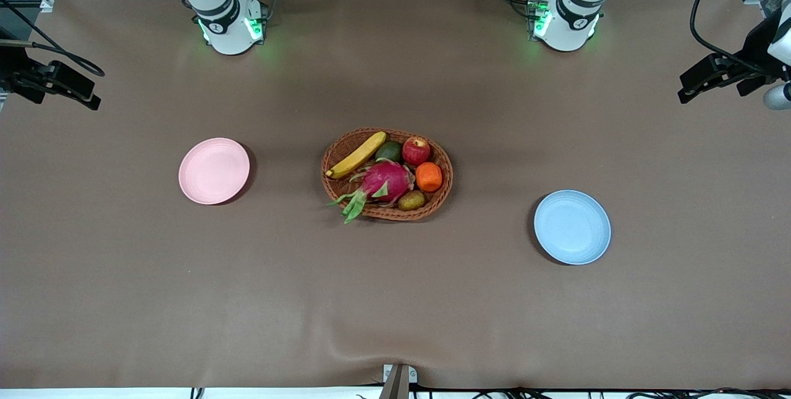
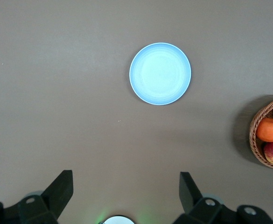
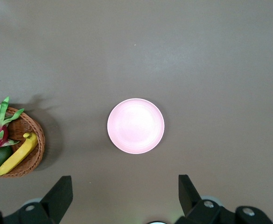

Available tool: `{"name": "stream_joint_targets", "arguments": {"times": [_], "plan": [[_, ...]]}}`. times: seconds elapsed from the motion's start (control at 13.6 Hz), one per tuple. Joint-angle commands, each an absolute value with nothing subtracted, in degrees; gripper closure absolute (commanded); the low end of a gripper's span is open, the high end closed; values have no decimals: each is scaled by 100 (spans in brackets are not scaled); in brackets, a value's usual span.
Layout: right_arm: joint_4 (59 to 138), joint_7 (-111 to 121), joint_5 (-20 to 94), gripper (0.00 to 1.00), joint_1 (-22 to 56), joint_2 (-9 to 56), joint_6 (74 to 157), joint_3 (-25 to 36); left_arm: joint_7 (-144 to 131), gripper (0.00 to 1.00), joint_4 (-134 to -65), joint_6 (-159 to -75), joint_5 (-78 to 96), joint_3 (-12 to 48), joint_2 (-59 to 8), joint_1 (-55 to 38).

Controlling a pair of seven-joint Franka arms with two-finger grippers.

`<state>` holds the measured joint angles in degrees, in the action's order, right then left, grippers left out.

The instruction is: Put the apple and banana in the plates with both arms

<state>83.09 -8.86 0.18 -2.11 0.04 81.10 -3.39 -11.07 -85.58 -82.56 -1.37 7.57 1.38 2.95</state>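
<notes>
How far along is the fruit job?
Nothing is done yet. The apple and banana lie in the basket; the pink plate and blue plate hold nothing. The left gripper and right gripper hang high, jaws open, holding nothing.

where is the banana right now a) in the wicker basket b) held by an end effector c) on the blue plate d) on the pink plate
a, the banana lies in the wicker basket near the apple, and both plates are bare.
</notes>
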Motion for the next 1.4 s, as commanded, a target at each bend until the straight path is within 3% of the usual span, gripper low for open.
{"name": "stream_joint_targets", "arguments": {"times": [0.0, 1.32], "plan": [[8191, -853, 114, 0, -255, 44, 8060, -369, -1020, 0, -8534, -8174, -132, 730, 132, 325], [8191, -853, 123, 0, -272, 53, 8077, -369, -984, 0, -8727, -8209, -176, 765, 123, 369]]}}
